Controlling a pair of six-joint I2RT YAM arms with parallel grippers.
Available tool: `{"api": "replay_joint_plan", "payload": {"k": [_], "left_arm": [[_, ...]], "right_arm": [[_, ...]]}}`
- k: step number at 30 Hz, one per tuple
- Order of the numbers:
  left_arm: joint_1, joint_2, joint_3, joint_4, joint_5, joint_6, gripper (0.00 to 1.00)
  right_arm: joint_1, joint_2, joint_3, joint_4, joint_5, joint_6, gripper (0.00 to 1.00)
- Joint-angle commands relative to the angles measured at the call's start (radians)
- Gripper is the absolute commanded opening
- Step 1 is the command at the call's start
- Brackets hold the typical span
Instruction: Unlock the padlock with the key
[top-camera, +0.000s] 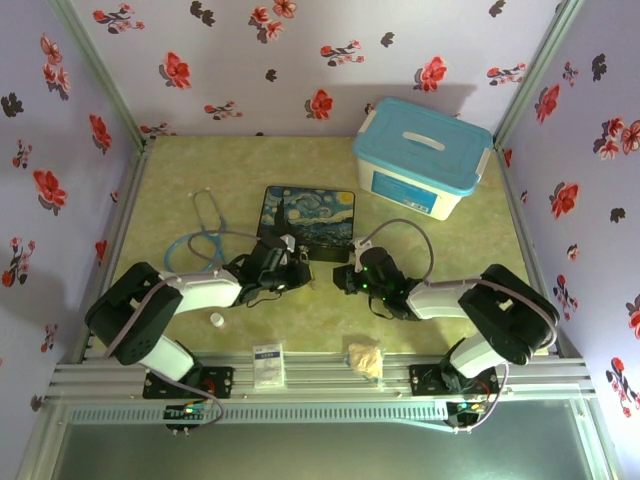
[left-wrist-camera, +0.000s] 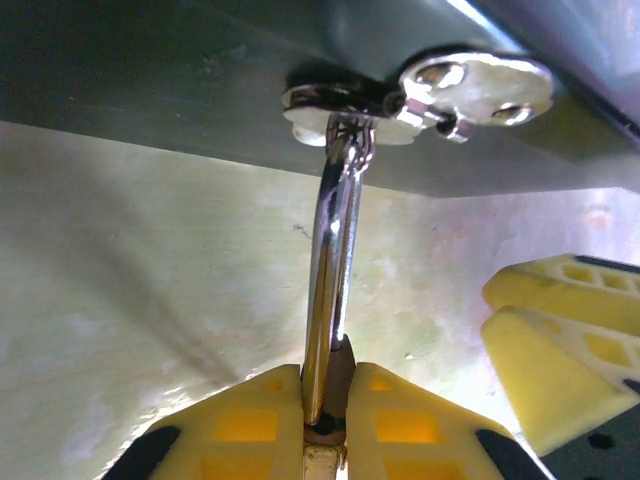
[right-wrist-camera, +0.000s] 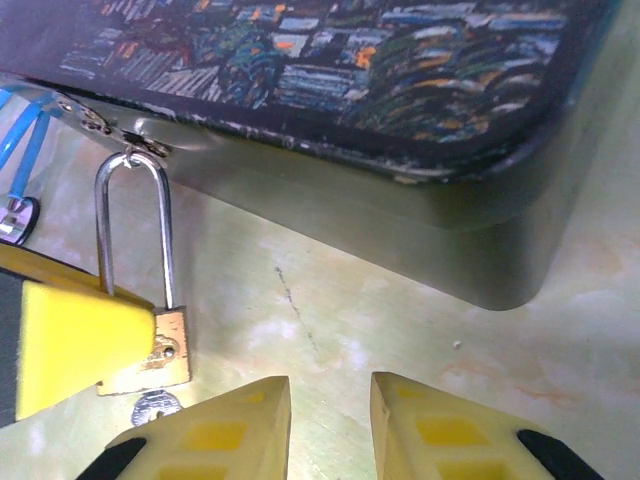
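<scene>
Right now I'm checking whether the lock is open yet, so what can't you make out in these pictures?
Left wrist view: the left pincer covers the padlock body, leaving its loop visible.
Right wrist view: that pincer's finger hides the loop's left foot, so locked or open is unclear.
Same view: a silver bit under the padlock, partly behind the right pincer; possibly the key.
Top view: padlock too small.

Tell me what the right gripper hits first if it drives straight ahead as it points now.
Likely the grey side wall of the painted tin, past bare table; the right gripper aims there, with the padlock left of that line.
</scene>
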Motion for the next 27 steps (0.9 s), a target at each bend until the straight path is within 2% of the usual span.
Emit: {"api": "replay_joint_plan", "payload": {"k": [1,9,21,27], "left_arm": [[0.005,0.000,0.033,-0.173,-0.038,0.093,0.04],[-0.032,0.030,0.092,-0.300,-0.189,0.166,0.11],[-0.106,0.089,0.167,-0.398,-0.327,0.194,0.23],[-0.150,0.145,0.241,-0.488,-0.402,0.219,0.24]], "right_arm": [[0.021,0.014,0.036,-0.044,0.075,0.005,0.27],[0.048,0.042,0.065,-0.096,0.126,-0.008,0.27],[0.049,0.081,0.072,-0.080,0.121,-0.005,0.27],[0.049,0.093,0.071,-0.070,0.117,0.000,0.26]]}}
